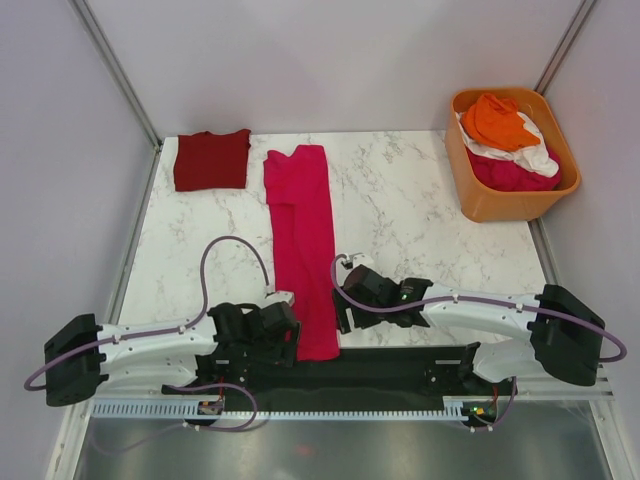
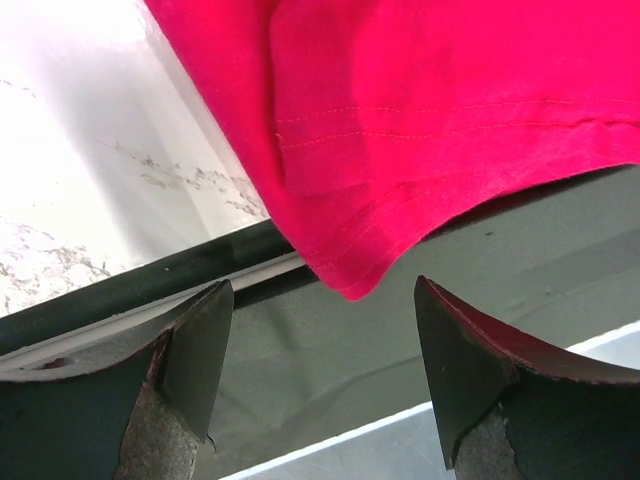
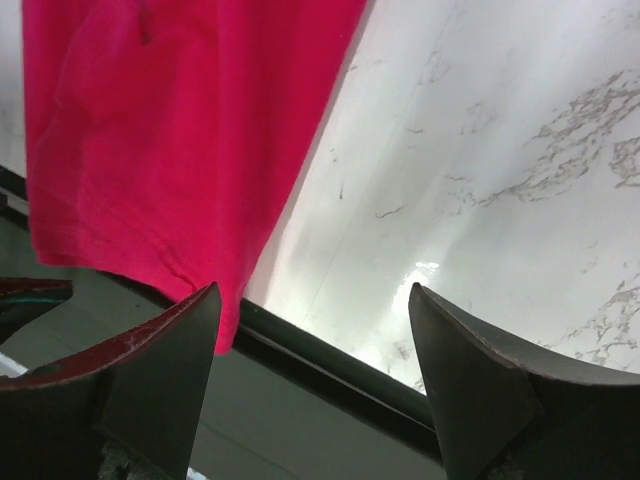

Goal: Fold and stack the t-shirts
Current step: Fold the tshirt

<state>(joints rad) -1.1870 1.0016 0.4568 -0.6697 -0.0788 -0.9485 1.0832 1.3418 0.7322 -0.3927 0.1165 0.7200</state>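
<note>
A bright magenta t-shirt (image 1: 303, 240) lies folded into a long narrow strip down the middle of the marble table, its hem hanging over the near edge. A folded maroon t-shirt (image 1: 211, 159) lies at the back left. My left gripper (image 1: 290, 335) is open and empty just left of the hem; the left wrist view shows the hem corner (image 2: 400, 150) between and beyond its fingertips (image 2: 200, 340). My right gripper (image 1: 343, 312) is open and empty just right of the hem, which shows in the right wrist view (image 3: 160, 140).
An orange plastic tub (image 1: 510, 195) at the back right holds orange, white and pink shirts (image 1: 505, 135). A dark rail (image 3: 330, 365) runs along the table's near edge. White walls enclose the table.
</note>
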